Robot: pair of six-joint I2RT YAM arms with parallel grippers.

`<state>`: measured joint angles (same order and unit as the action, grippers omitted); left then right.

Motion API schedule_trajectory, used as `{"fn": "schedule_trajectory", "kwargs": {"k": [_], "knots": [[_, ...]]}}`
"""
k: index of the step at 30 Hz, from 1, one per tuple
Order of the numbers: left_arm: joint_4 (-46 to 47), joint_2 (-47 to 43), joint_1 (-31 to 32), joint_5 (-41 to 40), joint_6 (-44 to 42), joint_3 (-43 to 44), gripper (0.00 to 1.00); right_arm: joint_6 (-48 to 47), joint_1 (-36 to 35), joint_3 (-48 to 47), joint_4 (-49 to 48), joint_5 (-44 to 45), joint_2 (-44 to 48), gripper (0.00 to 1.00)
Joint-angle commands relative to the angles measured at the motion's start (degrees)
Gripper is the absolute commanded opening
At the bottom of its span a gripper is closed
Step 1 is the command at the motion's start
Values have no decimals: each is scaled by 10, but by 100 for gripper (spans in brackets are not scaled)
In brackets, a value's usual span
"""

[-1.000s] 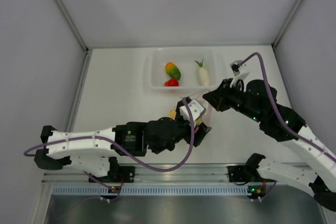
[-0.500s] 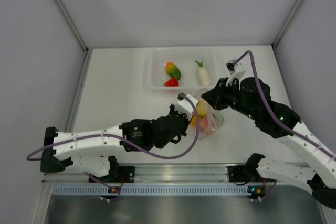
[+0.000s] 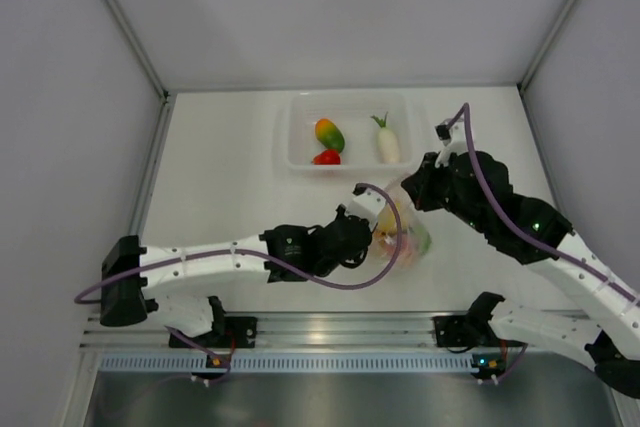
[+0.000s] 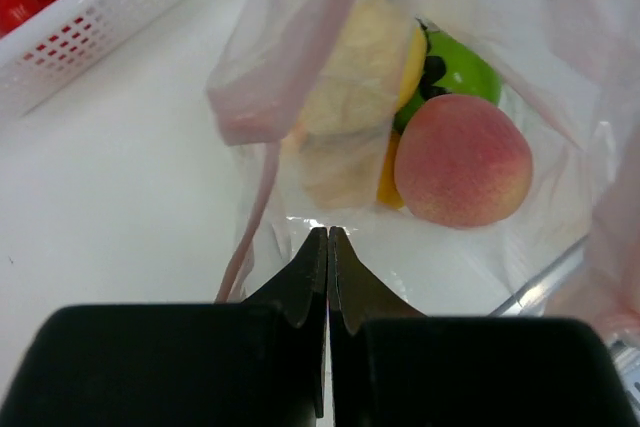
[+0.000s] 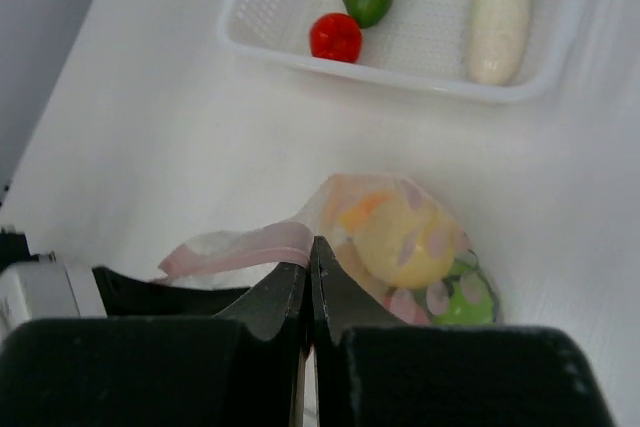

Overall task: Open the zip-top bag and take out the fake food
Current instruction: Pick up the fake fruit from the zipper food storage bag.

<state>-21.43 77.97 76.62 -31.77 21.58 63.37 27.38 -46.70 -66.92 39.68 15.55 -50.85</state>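
Observation:
The zip-top bag (image 3: 412, 239) hangs between both grippers in the middle of the table, with fake food inside. The left wrist view shows a pink peach (image 4: 462, 160), a yellow fruit (image 4: 360, 67) and a green piece (image 4: 460, 69) in it. My left gripper (image 4: 328, 231) is shut and empty at the bag's open mouth (image 4: 400, 247). My right gripper (image 5: 311, 241) is shut on the pink zip strip (image 5: 240, 249), above the yellow fruit (image 5: 402, 237). From above, the left gripper (image 3: 361, 232) is at the bag's left and the right gripper (image 3: 408, 192) at its top.
A clear rectangular tub (image 3: 300, 107) stands at the back centre, holding a green-orange mango (image 3: 329, 133), a red tomato (image 3: 327, 157) and a white radish (image 3: 387, 143). Grey walls close in the table on three sides.
My left gripper has shut and the left arm has come down. The bag, earlier mostly hidden under the left wrist, now shows between the grippers.

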Motion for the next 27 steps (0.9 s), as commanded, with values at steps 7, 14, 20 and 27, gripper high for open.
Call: {"fn": "schedule_trajectory", "kwargs": {"k": [7, 14, 20, 27], "knots": [[-62, -66, -42, 23, 72, -60, 0, -88, 5, -73, 81, 63, -39, 0], [-63, -114, -41, 77, 44, -28, 0, -110, -1, -102, 101, -72, -69, 0], [-63, -57, -30, 143, 17, 56, 0, -110, -2, -135, 123, -62, -72, 0], [-62, 53, -11, 186, 2, 118, 15, -111, 32, -118, 138, -68, -88, 0]]}}
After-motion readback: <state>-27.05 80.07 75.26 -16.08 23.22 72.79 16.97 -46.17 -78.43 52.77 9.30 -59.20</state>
